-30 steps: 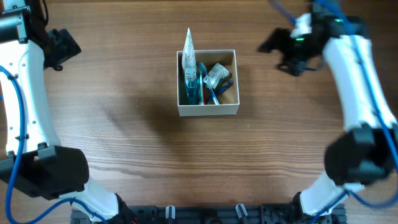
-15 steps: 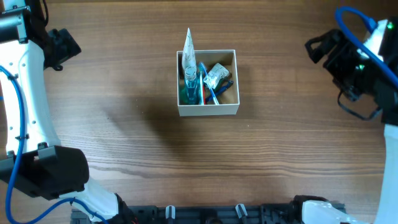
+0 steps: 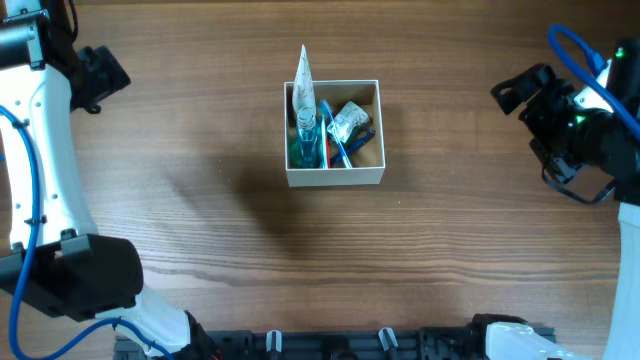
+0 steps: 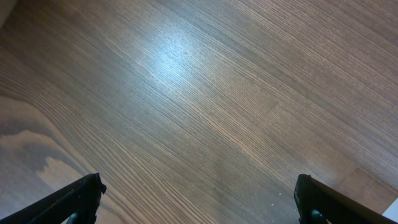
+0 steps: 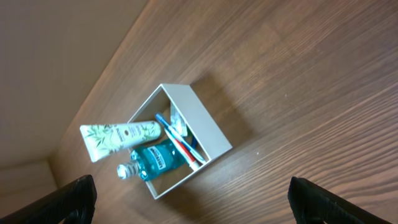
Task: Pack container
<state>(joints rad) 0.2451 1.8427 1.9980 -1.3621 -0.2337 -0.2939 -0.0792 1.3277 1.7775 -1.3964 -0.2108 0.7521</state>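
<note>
The container, a white box with a tan inside, stands at the table's middle. In it are a white leaf-print tube standing tall, a teal mouthwash bottle, red and blue toothbrushes and a crumpled silver packet. The right wrist view shows the container, the tube and the bottle. My left gripper is open and empty at the far left back, over bare wood. My right gripper is open and empty at the far right, well away from the container.
The wooden table spreads all round the container. The arm bases and a black rail sit along the front edge. A pale wall strip shows beyond the table edge in the right wrist view.
My right arm has swung away from beside the container's back right corner out to the right edge of the table. The left arm and the container have not moved.
</note>
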